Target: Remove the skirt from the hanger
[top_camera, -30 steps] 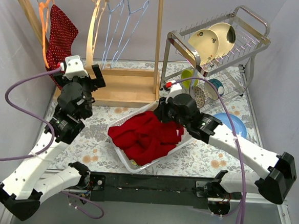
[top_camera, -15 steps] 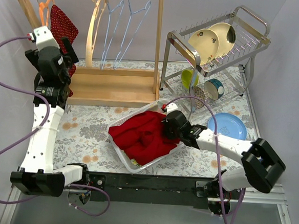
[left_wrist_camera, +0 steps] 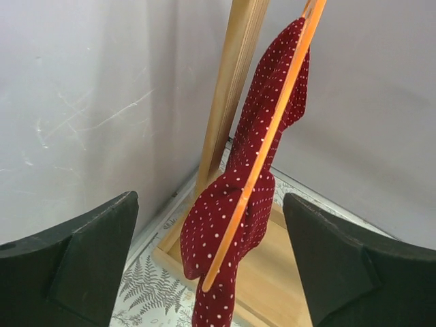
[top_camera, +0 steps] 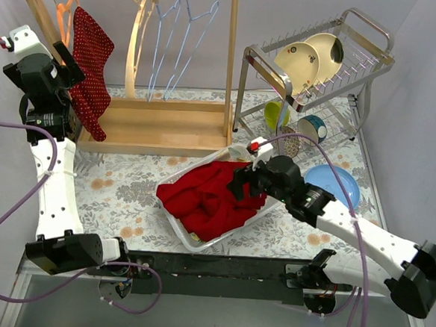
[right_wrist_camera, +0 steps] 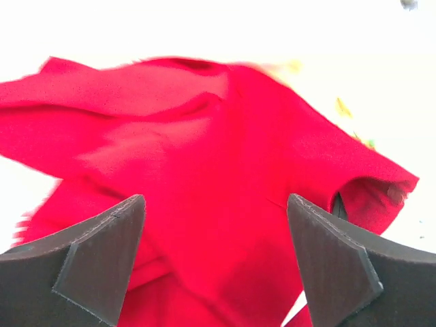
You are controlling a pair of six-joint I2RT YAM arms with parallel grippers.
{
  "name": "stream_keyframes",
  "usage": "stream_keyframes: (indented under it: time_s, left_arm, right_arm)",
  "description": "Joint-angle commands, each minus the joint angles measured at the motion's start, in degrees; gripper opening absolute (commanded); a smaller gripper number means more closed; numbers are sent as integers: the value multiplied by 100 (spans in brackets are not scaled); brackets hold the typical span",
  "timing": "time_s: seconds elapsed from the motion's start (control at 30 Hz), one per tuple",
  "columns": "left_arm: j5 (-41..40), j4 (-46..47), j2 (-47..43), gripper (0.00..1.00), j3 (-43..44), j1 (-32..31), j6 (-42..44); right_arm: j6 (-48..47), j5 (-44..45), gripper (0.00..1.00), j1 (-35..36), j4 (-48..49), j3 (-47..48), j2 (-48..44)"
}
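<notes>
Red white-dotted skirt (left_wrist_camera: 204,238) hangs draped over orange hanger (left_wrist_camera: 271,116), bunched low.

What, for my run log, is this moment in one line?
left gripper open, facing skirt | skirt on orange hanger | right gripper open over red cloth

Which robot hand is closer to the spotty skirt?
Left. The left gripper sits open right beside the skirt. The right gripper is far off, over the red cloth in the basket.

Polka-dot red skirt (top_camera: 90,68) on orange hanger (left_wrist_camera: 262,150)
</notes>
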Motion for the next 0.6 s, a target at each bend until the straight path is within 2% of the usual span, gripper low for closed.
stream_keyframes:
  time_s: [0.0,0.17,0.2,0.27,0.3,0.4,0.43,0.5,0.57]
  left_arm:
    - [1131,-332,258,83,501,307,-208]
    - [1219,-219,435,78,353,386,-217]
    - [1541,51,409,69,257,386,-182]
    - [1772,290,312,58,46,378,-181]
    - [1799,422,303,44,28,386,-181]
    - [1790,546,312,24,71,378,-138]
    - [1808,590,320,11,89,377,-129]
    - [1852,634,364,0,185,386,-155]
    - [2061,704,382,0,273,378,-146]
  right_arm:
    - [68,-714,93,-1,264,179,-706]
    - [147,-934,93,8,378,47,-1103]
    - [155,-960,93,8,387,29,-1199]
    - [147,-996,93,8,404,12,-1261]
    - [138,-1013,93,8,422,11,-1296]
    - [129,-1075,93,8,475,3,-1314]
    - [129,-1084,93,8,475,3,-1306]
    - [120,-1128,93,8,519,-15,-1306]
    - [120,-1180,93,8,519,-24,-1297]
